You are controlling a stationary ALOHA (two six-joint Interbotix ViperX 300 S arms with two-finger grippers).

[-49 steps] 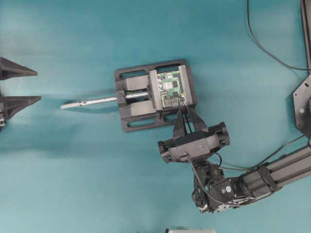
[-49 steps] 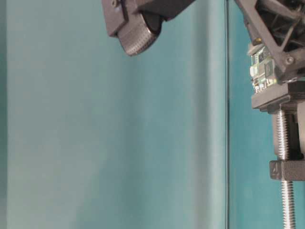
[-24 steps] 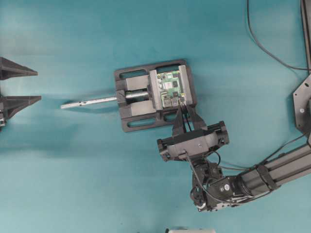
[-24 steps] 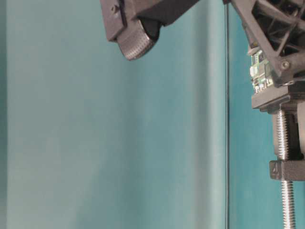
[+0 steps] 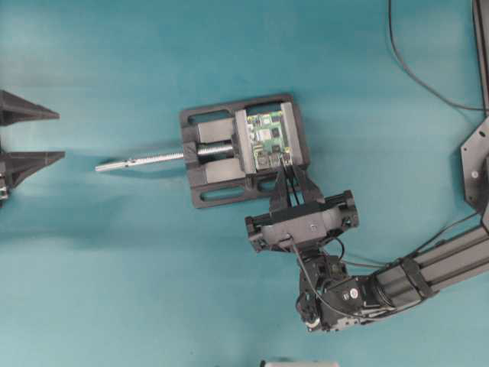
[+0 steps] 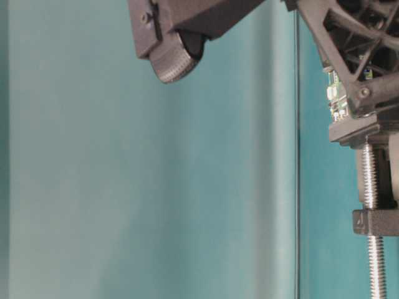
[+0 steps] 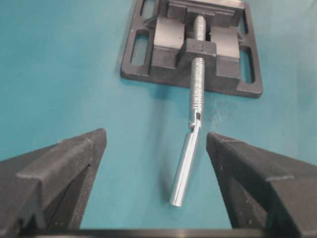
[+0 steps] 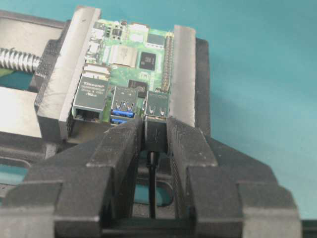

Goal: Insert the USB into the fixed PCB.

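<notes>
Two fingers of the right gripper (image 8: 155, 131) were pinching the USB (image 8: 155, 134) by its flat sides, the thin cable trailing back between them. The plug looked light and rigid, the cable limp; the side grip on the plug body appeared correct, since the cable would give no control. Its long axis ran along the fingers, nose toward the fixed PCB (image 8: 130, 69), at the mouth of the right-hand silver port; seating depth could not be determined. The board sat clamped in the black vise (image 5: 200, 176). The left gripper (image 7: 156, 178) stood spread wide, empty, well apart.
</notes>
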